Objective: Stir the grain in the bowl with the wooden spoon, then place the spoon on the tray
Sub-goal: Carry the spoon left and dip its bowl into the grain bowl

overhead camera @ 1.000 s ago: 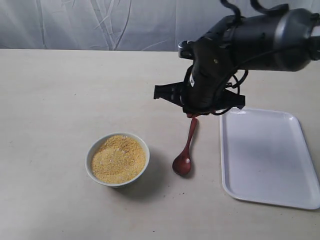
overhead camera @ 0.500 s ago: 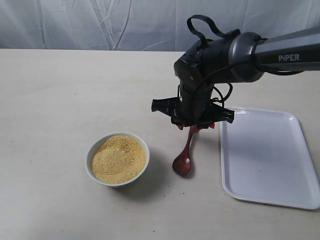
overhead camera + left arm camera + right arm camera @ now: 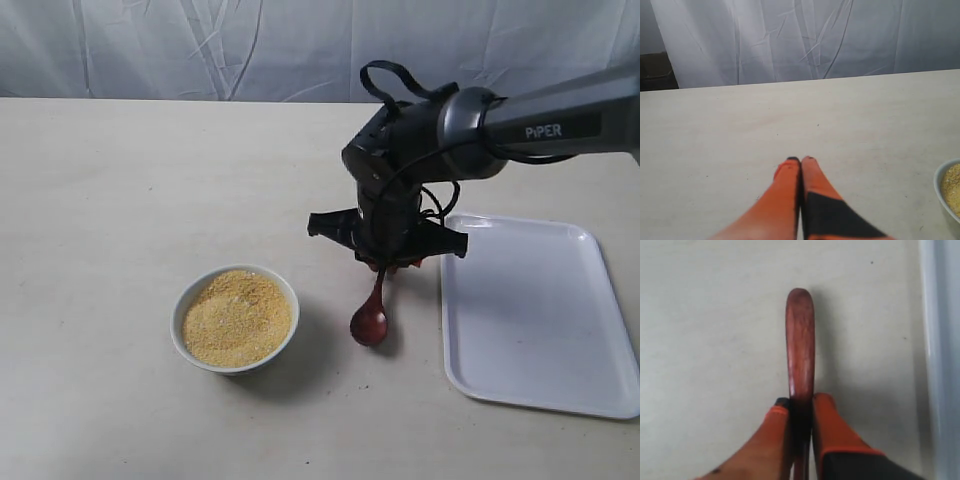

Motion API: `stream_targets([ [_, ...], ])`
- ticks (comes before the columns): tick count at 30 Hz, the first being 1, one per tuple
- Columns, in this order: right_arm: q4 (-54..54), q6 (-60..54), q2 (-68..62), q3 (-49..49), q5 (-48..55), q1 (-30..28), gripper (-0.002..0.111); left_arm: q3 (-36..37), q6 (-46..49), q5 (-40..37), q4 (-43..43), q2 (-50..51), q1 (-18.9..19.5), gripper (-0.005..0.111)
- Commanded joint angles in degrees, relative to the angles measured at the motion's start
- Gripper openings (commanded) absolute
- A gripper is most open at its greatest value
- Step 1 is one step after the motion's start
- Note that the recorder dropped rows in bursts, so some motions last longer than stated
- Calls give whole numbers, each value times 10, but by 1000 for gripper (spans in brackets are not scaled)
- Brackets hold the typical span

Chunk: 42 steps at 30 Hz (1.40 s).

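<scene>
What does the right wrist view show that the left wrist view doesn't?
Only the right wrist view shows the wooden spoon, its handle clamped in the right pincer, and an edge of the tray. Only the left wrist view shows the left pincer shut on nothing, part of the bowl with some grain, and a white curtain. Both show orange fingers over the pale table.
</scene>
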State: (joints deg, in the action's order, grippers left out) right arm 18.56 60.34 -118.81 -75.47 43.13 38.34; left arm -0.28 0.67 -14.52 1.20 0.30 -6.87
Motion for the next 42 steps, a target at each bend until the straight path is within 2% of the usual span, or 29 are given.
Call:
stream_targets([
  [1, 2, -4, 65, -3, -8, 0, 0, 3, -1, 7, 0, -3, 0, 0],
  [6, -51, -1, 152, -3, -118, 17, 0, 3, -1, 7, 0, -3, 0, 0],
  [14, -33, 58, 114, -3, -195, 84, 0, 3, -1, 7, 1, -3, 0, 0],
  [19, -17, 72, 72, -3, -206, 107, 0, 3, -1, 7, 1, -3, 0, 0],
  [25, 103, 156, 45, -3, -223, 133, 0, 3, -1, 7, 1, -3, 0, 0],
  [28, 164, 205, 41, -3, -203, 143, 0, 3, -1, 7, 1, -3, 0, 0],
  [31, 209, 206, 41, -3, -141, 149, 0, 3, -1, 7, 1, -3, 0, 0],
  [42, 180, 199, 41, -3, -151, 149, 1, 3, -1, 7, 1, -3, 0, 0],
])
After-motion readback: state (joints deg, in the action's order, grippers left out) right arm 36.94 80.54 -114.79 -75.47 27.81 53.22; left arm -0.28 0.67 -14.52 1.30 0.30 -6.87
